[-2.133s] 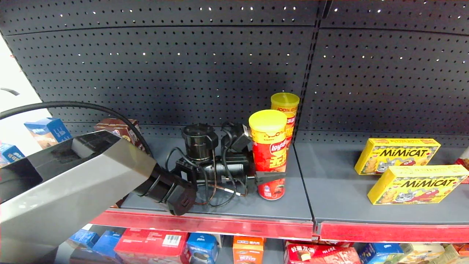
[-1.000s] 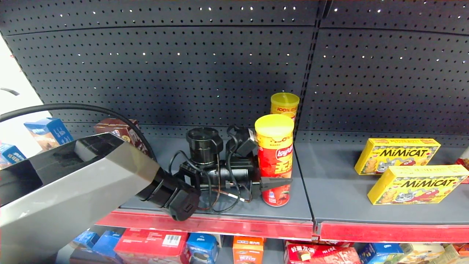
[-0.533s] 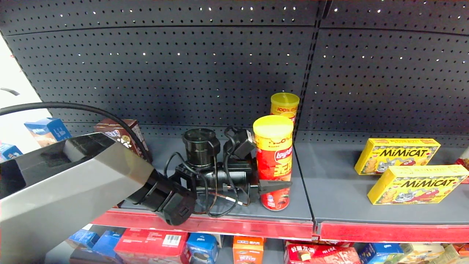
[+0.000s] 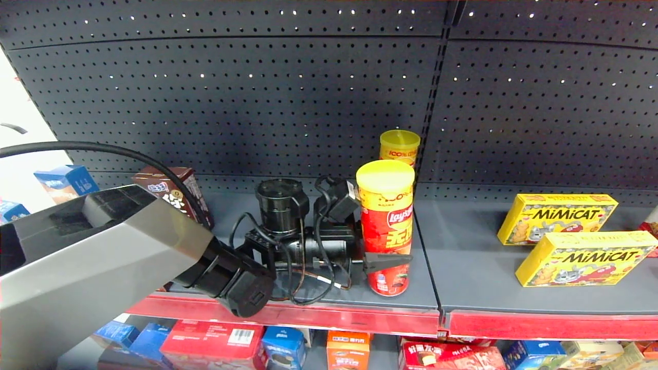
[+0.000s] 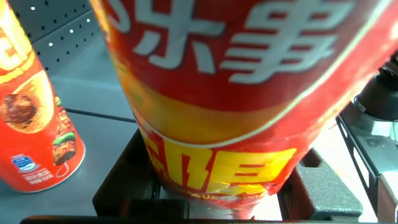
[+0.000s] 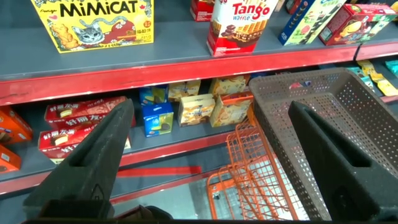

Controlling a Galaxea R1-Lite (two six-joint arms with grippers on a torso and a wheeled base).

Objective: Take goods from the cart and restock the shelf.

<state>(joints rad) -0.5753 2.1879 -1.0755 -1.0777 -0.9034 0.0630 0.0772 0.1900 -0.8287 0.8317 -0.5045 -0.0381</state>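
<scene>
Left fingers [image 4: 386, 261] around chip can [image 4: 386, 218]

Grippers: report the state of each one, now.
Left gripper: shut on the chip can, which stands upright on the shelf.
Right gripper: open, holding nothing.

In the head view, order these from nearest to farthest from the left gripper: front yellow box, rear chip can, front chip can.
1. Front chip can, held in the left gripper.
2. Rear chip can, just behind it.
3. Front yellow box, far right.
</scene>
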